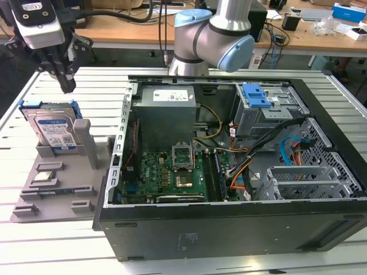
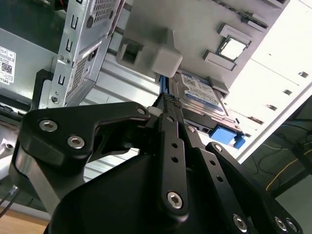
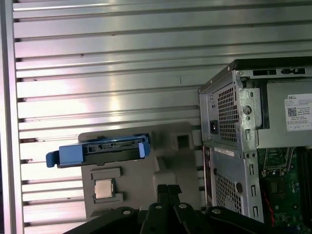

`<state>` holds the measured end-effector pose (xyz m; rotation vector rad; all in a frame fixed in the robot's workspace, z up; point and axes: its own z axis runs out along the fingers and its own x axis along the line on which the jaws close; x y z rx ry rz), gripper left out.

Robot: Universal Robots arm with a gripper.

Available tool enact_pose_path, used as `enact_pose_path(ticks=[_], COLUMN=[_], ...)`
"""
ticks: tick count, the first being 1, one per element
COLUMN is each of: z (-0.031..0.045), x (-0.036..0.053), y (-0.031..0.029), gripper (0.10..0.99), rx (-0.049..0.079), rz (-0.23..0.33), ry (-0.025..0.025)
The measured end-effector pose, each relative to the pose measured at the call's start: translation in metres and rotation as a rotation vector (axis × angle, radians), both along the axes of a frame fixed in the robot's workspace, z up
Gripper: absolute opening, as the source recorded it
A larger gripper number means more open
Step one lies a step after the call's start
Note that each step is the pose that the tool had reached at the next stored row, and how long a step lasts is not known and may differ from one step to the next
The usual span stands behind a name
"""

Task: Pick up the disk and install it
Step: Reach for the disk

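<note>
Ribbed aluminium desk [image 1: 57,246], its slats throwing bright glare in the first wrist view. Behind it is a wooden workbench [image 1: 126,33] strewn with black cables [image 1: 123,14] and small boxes [image 1: 348,11]. Dark floor [image 1: 8,86] lies between.

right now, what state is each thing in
disk, upright on edge in the grey holder, ungripped
pincer, shut, empty, hovering above the disk
computer case, side panel off, insides exposed
chip, lying flat in a recess of the grey holder
</note>
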<state>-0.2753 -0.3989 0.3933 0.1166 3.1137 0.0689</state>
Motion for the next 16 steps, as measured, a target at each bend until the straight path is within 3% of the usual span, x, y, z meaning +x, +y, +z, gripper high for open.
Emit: enact_pose_path(ticks=[16], z=[0.0], x=[-0.0202], y=[0.0], gripper=[0.106], rx=[0.0], rz=[0.0], ry=[0.0])
